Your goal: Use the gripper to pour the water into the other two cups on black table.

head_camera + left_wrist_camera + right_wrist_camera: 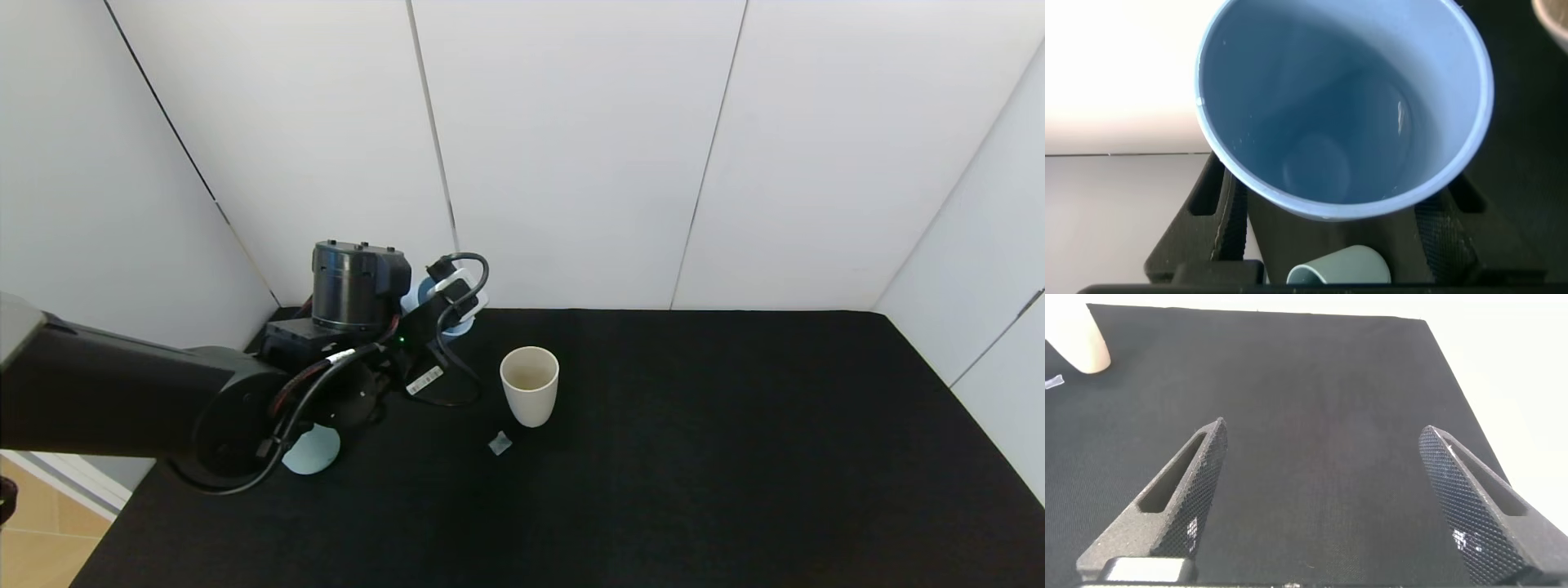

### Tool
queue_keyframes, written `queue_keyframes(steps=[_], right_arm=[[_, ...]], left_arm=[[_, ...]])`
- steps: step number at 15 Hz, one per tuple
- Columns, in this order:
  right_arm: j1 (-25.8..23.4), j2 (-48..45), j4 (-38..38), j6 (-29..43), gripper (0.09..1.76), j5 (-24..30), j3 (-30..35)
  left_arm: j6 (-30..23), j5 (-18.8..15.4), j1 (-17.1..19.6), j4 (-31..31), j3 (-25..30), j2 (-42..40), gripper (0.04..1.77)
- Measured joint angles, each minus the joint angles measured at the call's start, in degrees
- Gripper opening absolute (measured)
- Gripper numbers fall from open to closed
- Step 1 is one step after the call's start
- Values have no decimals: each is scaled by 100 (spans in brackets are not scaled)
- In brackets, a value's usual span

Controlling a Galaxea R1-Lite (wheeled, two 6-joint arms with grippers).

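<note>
A: Where do we hold the tumbler now?

B: We hold the light blue tumbler (1343,106) in the left gripper (445,298), its fingers closed on the tumbler's sides, lifted at the far left of the black table (694,457). The wrist view shows no water inside. We judge the tumbler is tipped, mouth toward the camera, but nothing is being poured.

A: And the receiving cups?

B: The teal-green cup (310,451) lies on its side near left, partly hidden under the arm; in the wrist view it sits below the tumbler (1339,268). The cream-beige cup (530,385) stands upright to the right, well apart, with a clear plastic scrap (500,443) just near of it.

A: Room to move?

B: The wall panels (571,147) close in behind the gripper. Open cloth lies to the right. The right gripper (1323,506) hangs over bare table, jaws wide apart, holding nothing.
</note>
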Motion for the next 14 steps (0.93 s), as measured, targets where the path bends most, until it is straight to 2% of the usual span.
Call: queue_keyframes(steps=[6,9,14], right_arm=[[0,0,1,0,171,1,0],[0,0,1,0,171,4,0],[0,0,1,0,171,1,0]], left_arm=[[300,466,-433,0,-417,477,118],[660,750,-571,-60,-571,684,117],[1356,928,-623,-72,-786,879,117]])
